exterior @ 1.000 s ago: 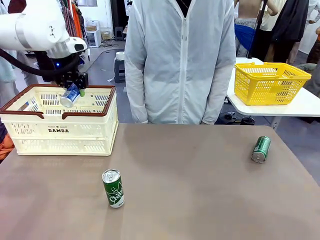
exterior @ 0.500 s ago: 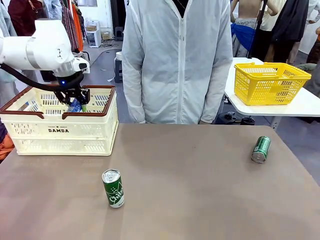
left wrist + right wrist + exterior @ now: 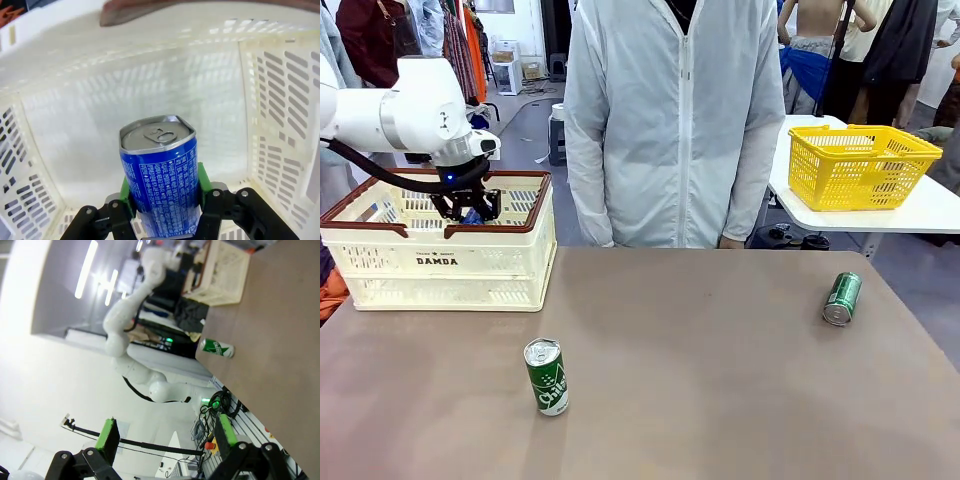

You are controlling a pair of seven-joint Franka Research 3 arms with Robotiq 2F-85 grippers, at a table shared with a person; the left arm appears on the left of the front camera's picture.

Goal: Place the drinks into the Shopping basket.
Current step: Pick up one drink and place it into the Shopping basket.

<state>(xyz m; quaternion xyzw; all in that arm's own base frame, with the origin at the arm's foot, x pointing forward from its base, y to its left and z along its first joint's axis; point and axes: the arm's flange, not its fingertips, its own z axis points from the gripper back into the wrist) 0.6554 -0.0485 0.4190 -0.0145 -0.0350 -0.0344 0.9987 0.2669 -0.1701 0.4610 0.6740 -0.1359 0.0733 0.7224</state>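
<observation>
1. The left gripper (image 3: 163, 189) has its green pads squeezed onto both sides of the blue can (image 3: 160, 180), low on the can's body. So it's closed on the can with a solid-looking grip.
2. The can's long axis runs at a slant across the fingers. Its silver top points out to the side, over the pale floor of the Shopping basket (image 3: 280, 100).
3. From the front, that gripper (image 3: 467, 207) sits down past the brown rim, inside the Shopping basket (image 3: 440, 262) at the table's far left. The can is already in there, hanging over the floor. I can't tell how big the gap is.
4. My take is that the whole release hinges on that sideways pointing. Let go and it probably lands on its side. The walls are well apart from it, so there's room for that.
5. The right gripper (image 3: 165, 432) is spread wide with nothing between its pads.
6. Two drinks are left on the table (image 3: 720, 400). The green script-logo can (image 3: 547, 377) stands upright, left of the middle. The slim green can (image 3: 842, 298) lies on its side far right, so the right arm looks closer to that one.
</observation>
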